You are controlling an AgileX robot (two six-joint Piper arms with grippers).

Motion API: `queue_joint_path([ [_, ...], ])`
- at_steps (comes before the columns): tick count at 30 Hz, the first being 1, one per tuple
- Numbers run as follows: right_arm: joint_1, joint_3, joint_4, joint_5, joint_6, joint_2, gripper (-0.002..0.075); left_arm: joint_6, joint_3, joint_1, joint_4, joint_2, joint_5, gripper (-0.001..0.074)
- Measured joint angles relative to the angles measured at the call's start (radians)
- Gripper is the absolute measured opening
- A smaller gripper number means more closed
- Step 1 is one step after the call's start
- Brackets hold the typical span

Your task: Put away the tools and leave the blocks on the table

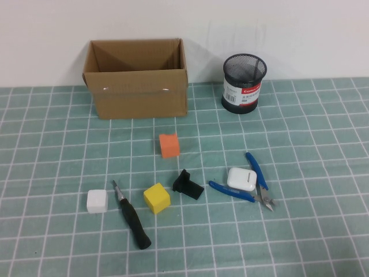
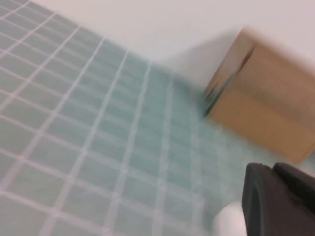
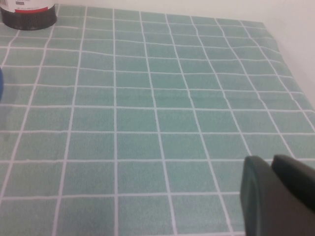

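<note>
In the high view the black-handled screwdriver (image 1: pixel 131 216) lies at the front left of the teal grid table (image 1: pixel 323 231). The blue-handled pliers (image 1: pixel 249 184) lie at the right, spread around a white earbud case (image 1: pixel 241 178). The orange block (image 1: pixel 169 145) is in the middle, the yellow block (image 1: pixel 157 198) in front of it, and the white block (image 1: pixel 97 201) at the left. Neither gripper shows in the high view. My left gripper (image 2: pixel 270 169) is shut and empty above the table far in front of the box. My right gripper (image 3: pixel 269 161) is shut and empty over bare table.
An open cardboard box (image 1: pixel 137 78) stands at the back left and also shows in the left wrist view (image 2: pixel 266 113). A black mesh pen cup (image 1: pixel 244 83) stands at the back right. A small black bracket (image 1: pixel 187 185) lies beside the yellow block.
</note>
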Motion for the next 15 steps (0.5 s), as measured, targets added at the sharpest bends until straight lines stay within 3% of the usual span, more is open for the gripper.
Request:
queue_joint_path([
  [10, 0.000, 0.000, 0.000, 0.000, 0.000, 0.000, -0.0008, -0.088, 0.000, 0.000, -0.133, 0.000, -0.093, -0.0004],
  [15, 0.000, 0.000, 0.000, 0.000, 0.000, 0.000, -0.0007, -0.098, -0.143, 0.000, -0.163, 0.039, 0.111, -0.0004],
])
